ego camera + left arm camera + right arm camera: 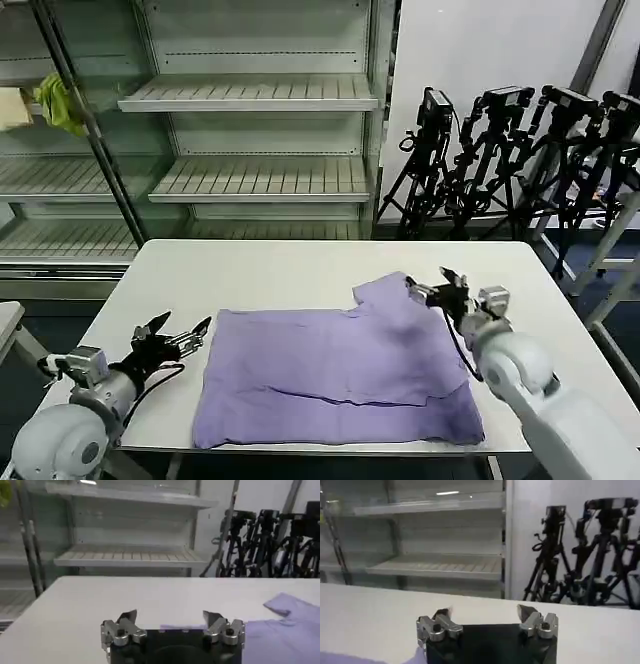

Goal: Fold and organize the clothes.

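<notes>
A lavender T-shirt (335, 370) lies partly folded on the white table (260, 275), one short sleeve (385, 292) sticking out toward the far right. The shirt shows at the right side of the left wrist view. My left gripper (172, 330) stands open just off the shirt's left edge, well above the table, nothing between its fingers. Open too, my right gripper (432, 285) hovers at the sleeve's right edge with nothing held. In the wrist views, both the left gripper (170, 616) and the right gripper (483, 613) show jaws spread wide over bare tabletop.
Empty metal shelving (255, 130) stands behind the table, with a yellow-green cloth (57, 103) on its far-left side. A cluster of black camera tripods (520, 150) stands at the back right. Bare tabletop lies beyond the shirt.
</notes>
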Action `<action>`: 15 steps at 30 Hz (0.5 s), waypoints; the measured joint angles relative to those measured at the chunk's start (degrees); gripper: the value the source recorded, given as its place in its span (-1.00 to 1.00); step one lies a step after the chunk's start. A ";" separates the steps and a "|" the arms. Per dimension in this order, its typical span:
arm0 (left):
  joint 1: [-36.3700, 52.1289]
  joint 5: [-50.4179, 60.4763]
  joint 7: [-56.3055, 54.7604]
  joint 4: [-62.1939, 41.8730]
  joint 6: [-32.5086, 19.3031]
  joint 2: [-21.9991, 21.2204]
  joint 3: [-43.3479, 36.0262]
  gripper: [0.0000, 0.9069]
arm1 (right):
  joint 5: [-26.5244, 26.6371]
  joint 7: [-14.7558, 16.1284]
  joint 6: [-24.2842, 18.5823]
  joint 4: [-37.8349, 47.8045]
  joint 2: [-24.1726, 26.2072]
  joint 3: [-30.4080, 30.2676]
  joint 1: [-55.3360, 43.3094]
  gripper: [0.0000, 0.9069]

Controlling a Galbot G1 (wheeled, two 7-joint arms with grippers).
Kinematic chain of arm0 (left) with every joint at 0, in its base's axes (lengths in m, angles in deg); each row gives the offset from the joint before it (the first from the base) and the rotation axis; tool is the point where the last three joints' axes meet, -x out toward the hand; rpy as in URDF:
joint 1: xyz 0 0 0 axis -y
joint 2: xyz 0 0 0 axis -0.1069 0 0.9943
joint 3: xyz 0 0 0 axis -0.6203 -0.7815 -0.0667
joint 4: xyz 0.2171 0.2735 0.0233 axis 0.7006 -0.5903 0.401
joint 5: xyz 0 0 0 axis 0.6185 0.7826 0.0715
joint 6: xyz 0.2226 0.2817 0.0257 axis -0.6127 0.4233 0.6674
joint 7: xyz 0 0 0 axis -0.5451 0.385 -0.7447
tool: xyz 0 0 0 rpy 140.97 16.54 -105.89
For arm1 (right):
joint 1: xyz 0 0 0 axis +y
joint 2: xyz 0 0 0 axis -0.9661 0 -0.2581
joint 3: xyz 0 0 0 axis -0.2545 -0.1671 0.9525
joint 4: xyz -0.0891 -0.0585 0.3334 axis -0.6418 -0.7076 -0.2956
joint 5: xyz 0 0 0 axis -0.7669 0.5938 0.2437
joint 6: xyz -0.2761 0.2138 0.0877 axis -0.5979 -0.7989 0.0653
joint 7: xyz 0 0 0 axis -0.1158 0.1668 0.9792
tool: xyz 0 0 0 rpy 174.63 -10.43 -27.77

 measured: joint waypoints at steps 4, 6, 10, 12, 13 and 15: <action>1.79 -0.07 0.76 -1.95 0.12 0.36 -1.47 1.00 | 0.12 0.79 0.24 5.08 -1.59 -2.47 -3.76 1.00; 2.71 -0.02 1.27 -2.99 0.10 0.61 -2.25 1.00 | 0.02 1.03 0.27 7.11 -2.31 -3.21 -4.97 1.00; 4.34 0.51 2.40 -4.83 -0.25 1.08 -3.69 1.00 | -0.62 1.36 0.24 10.24 -3.73 -4.11 -6.47 1.00; 5.03 0.89 3.03 -5.75 -0.38 1.14 -4.39 1.00 | -1.10 1.60 0.11 11.53 -4.45 -4.36 -6.89 1.00; 5.31 1.02 3.33 -6.15 -0.48 1.14 -4.69 1.00 | -1.39 1.64 0.04 12.10 -4.82 -4.41 -7.01 1.00; 5.88 1.31 3.91 -6.91 -0.60 1.14 -5.33 1.00 | -1.91 1.78 -0.06 13.14 -5.42 -4.50 -7.22 1.00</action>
